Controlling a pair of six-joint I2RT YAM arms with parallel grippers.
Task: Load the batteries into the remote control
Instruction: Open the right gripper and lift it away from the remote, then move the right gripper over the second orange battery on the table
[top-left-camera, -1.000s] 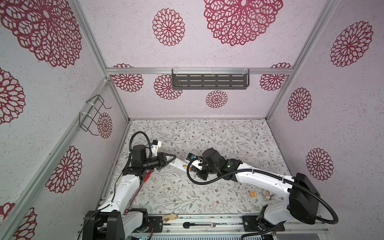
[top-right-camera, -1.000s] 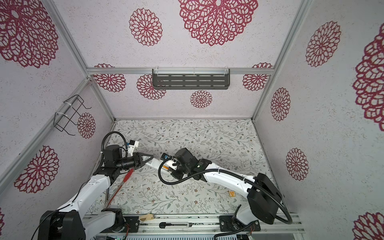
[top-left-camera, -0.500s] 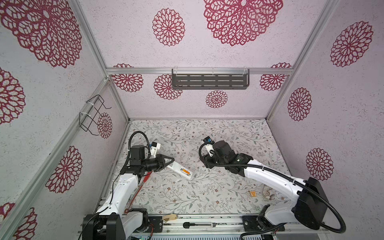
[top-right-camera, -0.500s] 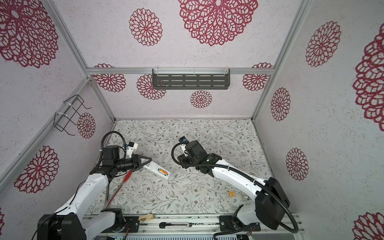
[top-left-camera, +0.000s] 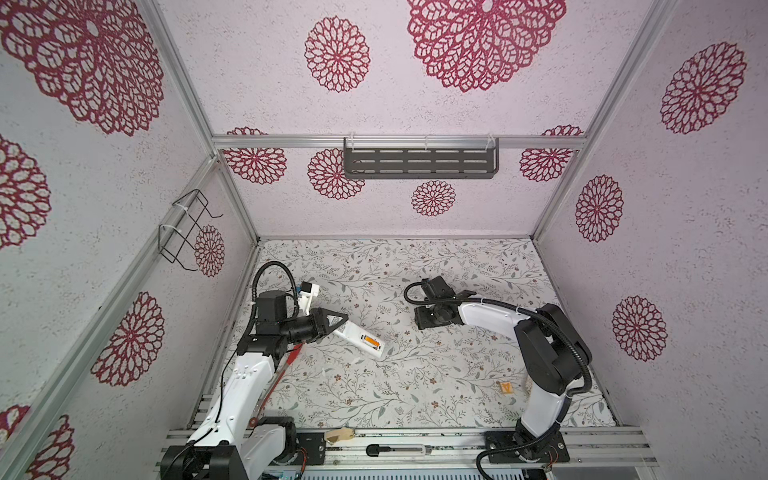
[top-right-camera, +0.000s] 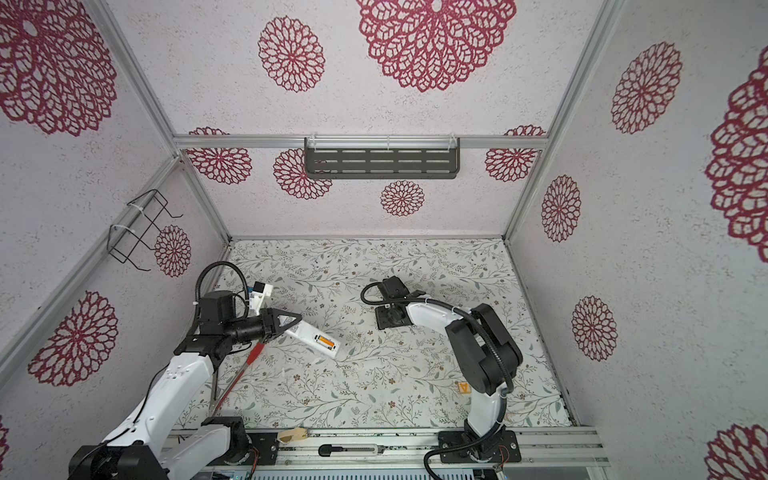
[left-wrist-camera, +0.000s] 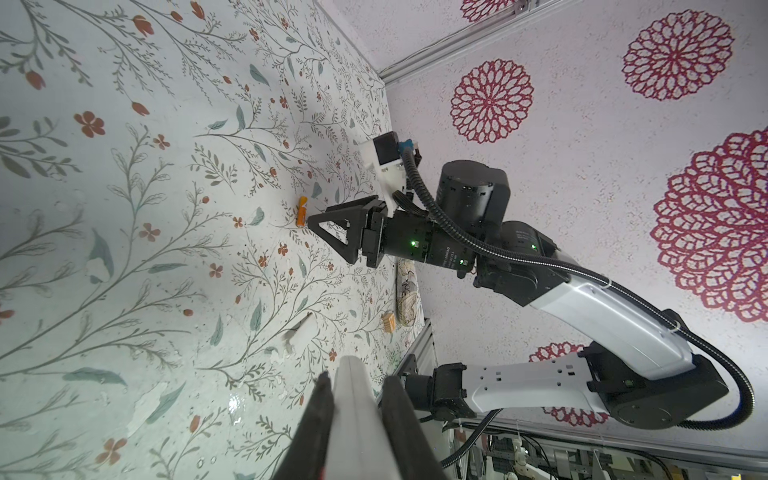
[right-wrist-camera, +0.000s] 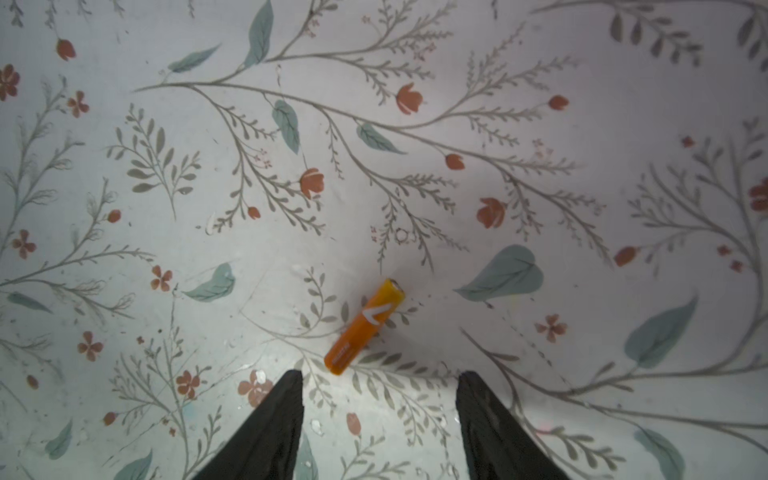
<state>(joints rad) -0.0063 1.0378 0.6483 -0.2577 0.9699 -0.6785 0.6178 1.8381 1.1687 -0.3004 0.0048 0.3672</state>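
My left gripper (top-left-camera: 334, 322) (top-right-camera: 289, 320) is shut on one end of the white remote control (top-left-camera: 355, 336) (top-right-camera: 309, 332), which slants down to the table. One orange battery (top-left-camera: 371, 343) (top-right-camera: 326, 343) sits in its open compartment. In the left wrist view the remote (left-wrist-camera: 353, 415) fills the gap between the two dark fingers. My right gripper (top-left-camera: 428, 321) (top-right-camera: 386, 319) points down at mid-table and is open and empty. In the right wrist view a second orange battery (right-wrist-camera: 365, 328) lies flat just beyond its fingertips (right-wrist-camera: 291, 386). That battery (left-wrist-camera: 302, 212) also shows in the left wrist view. In both top views the right gripper hides it.
An orange-yellow square tag (top-left-camera: 506, 387) (top-right-camera: 463, 387) lies near the right arm's base. A red-handled tool (top-left-camera: 282, 370) (top-right-camera: 241, 374) lies under the left arm. A grey shelf (top-left-camera: 419, 163) hangs on the back wall, and a wire rack (top-left-camera: 187, 228) on the left wall.
My right gripper left the remote, swung right and back over the loose battery, and opened. An orange battery now shows in the remote's compartment. The left gripper still holds the remote.
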